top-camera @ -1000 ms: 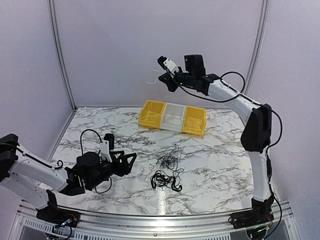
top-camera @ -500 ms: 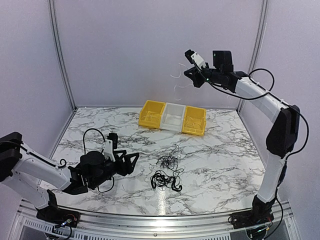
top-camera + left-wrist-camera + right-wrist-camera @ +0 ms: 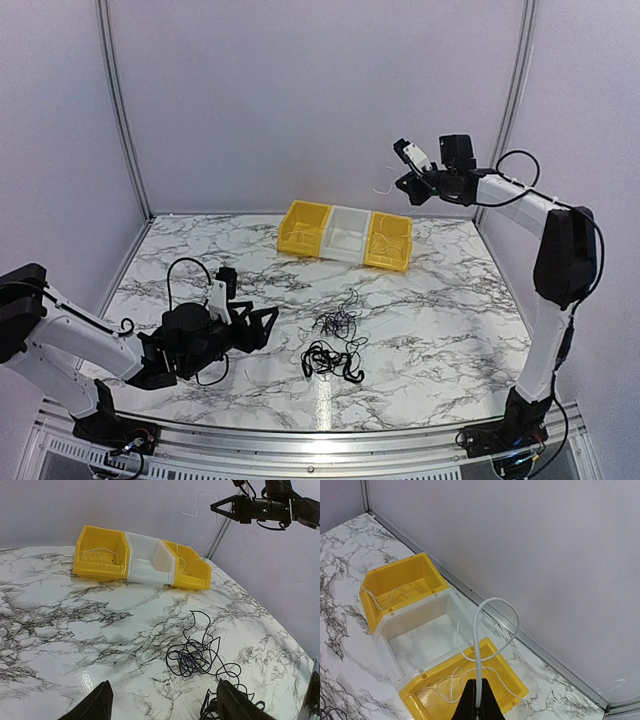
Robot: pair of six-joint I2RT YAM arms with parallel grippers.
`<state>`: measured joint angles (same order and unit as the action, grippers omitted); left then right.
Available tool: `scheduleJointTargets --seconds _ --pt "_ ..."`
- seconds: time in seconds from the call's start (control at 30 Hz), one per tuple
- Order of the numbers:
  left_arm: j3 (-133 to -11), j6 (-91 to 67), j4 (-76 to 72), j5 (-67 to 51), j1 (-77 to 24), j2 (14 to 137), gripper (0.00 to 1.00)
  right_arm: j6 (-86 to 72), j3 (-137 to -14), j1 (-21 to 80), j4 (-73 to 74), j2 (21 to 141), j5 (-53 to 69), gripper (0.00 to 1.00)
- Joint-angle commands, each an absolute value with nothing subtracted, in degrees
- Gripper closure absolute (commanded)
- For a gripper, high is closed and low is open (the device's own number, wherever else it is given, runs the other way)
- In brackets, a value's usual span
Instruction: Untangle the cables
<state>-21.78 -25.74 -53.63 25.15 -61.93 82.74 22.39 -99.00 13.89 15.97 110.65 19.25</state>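
Limp, feather-light wires wait on my marble table [image 3: 450, 320].
Nearest me, my left gripper [image 3: 266, 327] gapes wide and empty at nine o'clock of the black cables [image 3: 333, 343]. I judge these floppy loops are best pinched at a free outer strand. Beyond the bins [image 3: 347, 236], at one o'clock, my right gripper [image 3: 478, 702] clamps a whitish cable [image 3: 492, 630] aloft.

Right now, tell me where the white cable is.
In the right wrist view the white cable loops out of the shut right jaws, high in the air at the far right, roughly over the right yellow bin.
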Motion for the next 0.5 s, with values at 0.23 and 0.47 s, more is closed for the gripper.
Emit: scheduleJointTargets --seconds 0.23,0.47 --pt "-22.9 -26.7 -52.7 25.8 -62.1 83.3 0.26 18.8 -101.1 12.9 20.5 121.6 21.5 1.00" --pt "-22.3 -27.4 -52.6 25.9 -62.1 83.1 0.26 16.1 -103.1 12.9 21.9 125.2 21.1 1.00"
